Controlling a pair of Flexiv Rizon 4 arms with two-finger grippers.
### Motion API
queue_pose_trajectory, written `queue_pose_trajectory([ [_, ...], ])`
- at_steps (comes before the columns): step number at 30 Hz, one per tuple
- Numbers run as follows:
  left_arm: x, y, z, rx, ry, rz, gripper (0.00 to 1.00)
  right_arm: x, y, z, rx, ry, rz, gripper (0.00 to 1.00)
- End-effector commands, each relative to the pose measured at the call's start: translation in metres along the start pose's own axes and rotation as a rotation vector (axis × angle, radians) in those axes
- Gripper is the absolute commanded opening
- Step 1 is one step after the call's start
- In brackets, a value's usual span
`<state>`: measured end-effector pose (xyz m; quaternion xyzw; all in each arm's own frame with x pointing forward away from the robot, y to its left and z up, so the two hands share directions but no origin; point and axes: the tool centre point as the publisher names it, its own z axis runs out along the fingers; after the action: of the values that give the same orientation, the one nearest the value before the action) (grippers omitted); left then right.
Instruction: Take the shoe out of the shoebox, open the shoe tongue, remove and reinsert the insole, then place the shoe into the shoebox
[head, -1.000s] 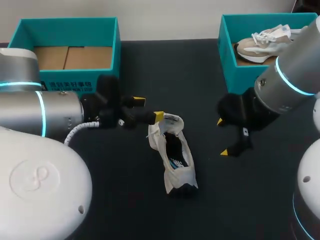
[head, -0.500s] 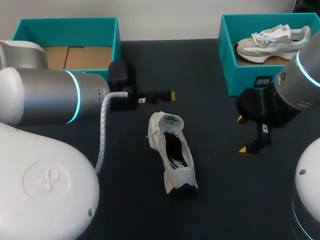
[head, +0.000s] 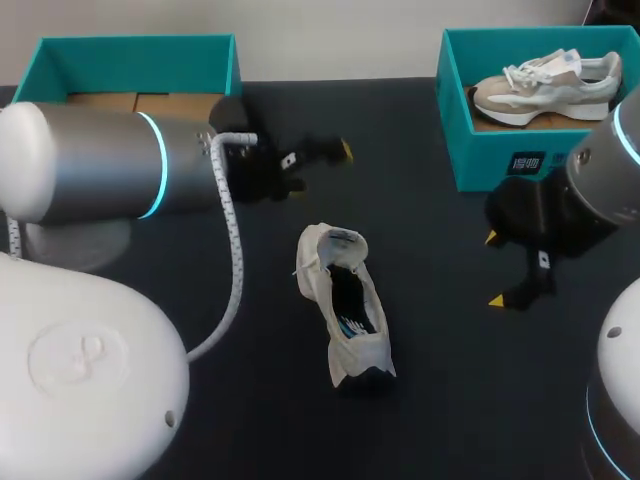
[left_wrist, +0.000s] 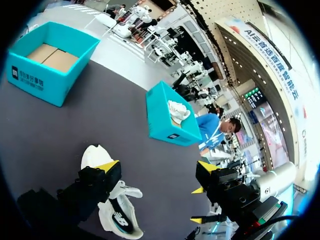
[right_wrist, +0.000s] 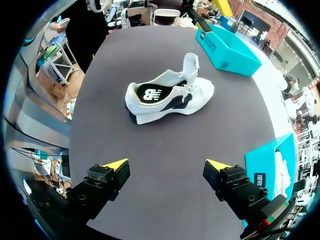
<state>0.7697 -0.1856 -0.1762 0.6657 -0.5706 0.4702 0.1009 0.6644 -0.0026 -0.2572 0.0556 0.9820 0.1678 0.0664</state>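
The shoe (head: 345, 305) stands on its sole in the middle of the dark bench (head: 420, 200), out of any box, its toe toward 12 o'clock and its heel toward 6. Its tongue (right_wrist: 190, 65) is pulled up and forward, and the insole (right_wrist: 150, 95) shows inside the opening. The left gripper (left_wrist: 156, 166) hangs above the bench at about 12 o'clock from the shoe, apart from it and just beside the near corner of the empty box (head: 135, 42). Its fingers are spread wide with nothing held between them. In its wrist view the shoe lies below and partly behind one finger. The empty box sits at the bench's 10 o'clock corner, with only brown cardboard on its floor. The right gripper (head: 494, 268) is at 3 o'clock from the shoe, well apart from it, its yellow tips wide apart and holding nothing. From its wrist view the shoe lies ahead, between the lines of the two fingers but far from them. At 12 o'clock from this gripper stands the other box (head: 500, 165), at the bench's 2 o'clock corner; a second shoe (head: 545, 88), beige with white laces, lies inside it.
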Motion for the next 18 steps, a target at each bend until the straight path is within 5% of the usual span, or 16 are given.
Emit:
queue_pose_trajectory([
  [1,0.009,-0.014,-0.006,-0.397,-0.007,-0.034,1.00,0.004,0.000,0.001,-0.008,-0.009,0.001,1.00],
  [16,0.013,-0.017,-0.008,-0.390,-0.022,-0.043,1.00,0.009,0.003,0.013,-0.029,-0.025,0.023,1.00],
  [18,0.014,-0.019,-0.005,-0.451,-0.068,-0.037,1.00,0.008,0.003,0.012,-0.026,-0.033,0.031,1.00],
])
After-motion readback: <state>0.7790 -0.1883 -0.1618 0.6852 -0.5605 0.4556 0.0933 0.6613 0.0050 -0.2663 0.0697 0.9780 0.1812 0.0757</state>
